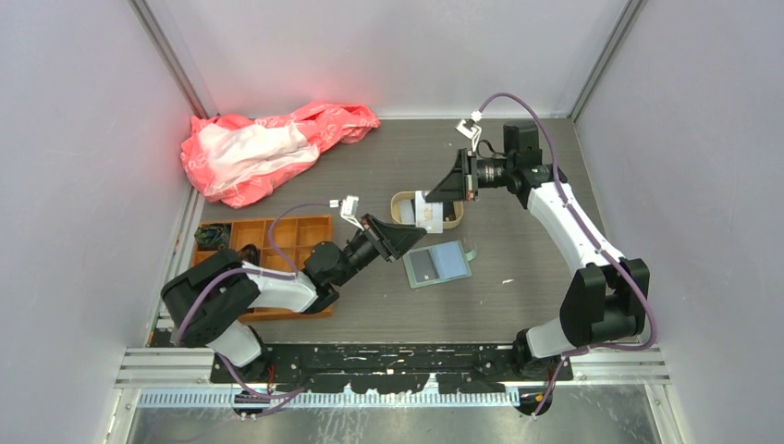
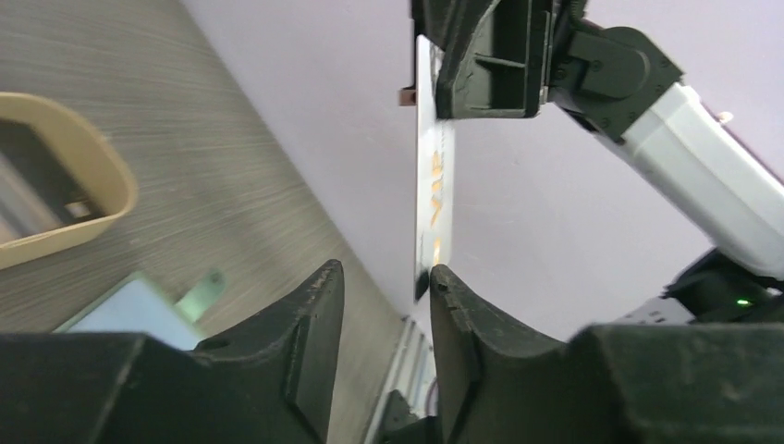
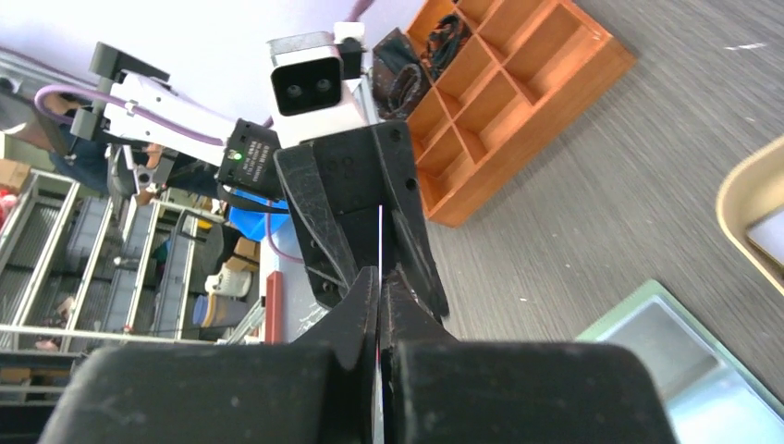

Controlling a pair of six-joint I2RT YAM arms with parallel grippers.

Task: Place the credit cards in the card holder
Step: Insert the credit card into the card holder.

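Crumpled pink-and-white sheeting lay at the far left of the grey wood-grain worktop, against the wall. Nearer the arms sat the orange compartment tray, with dark odds and ends in its left cells.

Just right of that tray, the left end effector pointed towards the middle, its jaws parted. In the left wrist view the gap between its black fingers stood plain, and the lower corner of the white plastic credit card hung in that gap, close to the right-hand finger; whether it touched, I cannot tell.

The card was held broad side up above the beige round-cornered tray, which sat at the worktop's centre. Below and just right of the tray lay the sage-green folding card holder, opened flat, with a dark pocket on its left half and a pale blue one on its right. It lay apart from the card.

Further right, the right end effector reached in from the far side, clamped on the card's upper end. Its own camera showed the card as a thin white line pinched between the fingers.
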